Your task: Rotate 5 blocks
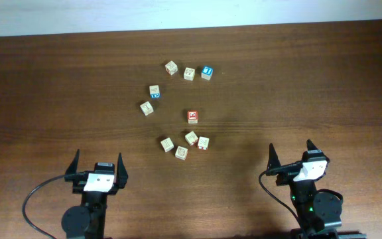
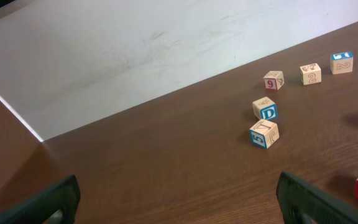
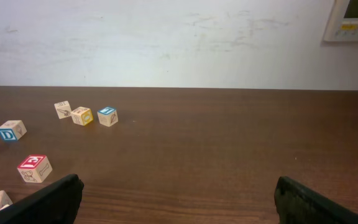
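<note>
The left gripper (image 1: 98,159) is being held with its two dark fingers (image 2: 55,202) spread wide. Nothing is being gripped or touched between them. The right gripper (image 1: 290,149) is likewise being held wide open, its dark fingers (image 3: 48,199) empty and clear of every cube.

Both arms are being held at the near edge of the dark brown wooden table (image 1: 58,79), one at the near left and one at the near right. Their fingers are being pointed toward the far edge.

The ten small pale wooden alphabet blocks (image 1: 191,137) are being shown resting on the table between the two grippers and beyond them, well apart from both. The red-and-white-topped block (image 1: 192,117) is lying just behind a loose cluster of four others.

Farther back, a bright blue-faced cube (image 1: 207,72) is being shown beside two pale cubes (image 1: 189,73). To their left are a tan cube with a blue side face (image 1: 154,91) and another pale cube (image 1: 146,107).
</note>
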Robot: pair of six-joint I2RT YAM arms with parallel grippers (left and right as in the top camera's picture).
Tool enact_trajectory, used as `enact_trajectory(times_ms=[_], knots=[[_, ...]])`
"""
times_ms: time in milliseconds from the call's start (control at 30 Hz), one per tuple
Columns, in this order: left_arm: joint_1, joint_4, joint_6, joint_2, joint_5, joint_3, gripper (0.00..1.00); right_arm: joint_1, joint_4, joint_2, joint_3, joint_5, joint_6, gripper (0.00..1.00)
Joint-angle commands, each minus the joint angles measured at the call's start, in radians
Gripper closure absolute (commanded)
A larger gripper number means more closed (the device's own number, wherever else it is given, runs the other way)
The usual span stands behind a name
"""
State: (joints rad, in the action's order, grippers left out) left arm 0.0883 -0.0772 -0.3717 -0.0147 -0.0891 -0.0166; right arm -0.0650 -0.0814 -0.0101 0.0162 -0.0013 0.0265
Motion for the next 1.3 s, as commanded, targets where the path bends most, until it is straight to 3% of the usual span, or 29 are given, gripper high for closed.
enact_trajectory(times_ms=[0,1267], knots=[[0.006,0.002,-0.012,0.01,0.006,0.008,0.01,0.006,-0.001,0.006,-0.009,0.009,0.003,0.02],[0.006,0.002,-0.012,0.01,0.006,0.008,0.01,0.006,-0.001,0.006,-0.009,0.008,0.003,0.02]])
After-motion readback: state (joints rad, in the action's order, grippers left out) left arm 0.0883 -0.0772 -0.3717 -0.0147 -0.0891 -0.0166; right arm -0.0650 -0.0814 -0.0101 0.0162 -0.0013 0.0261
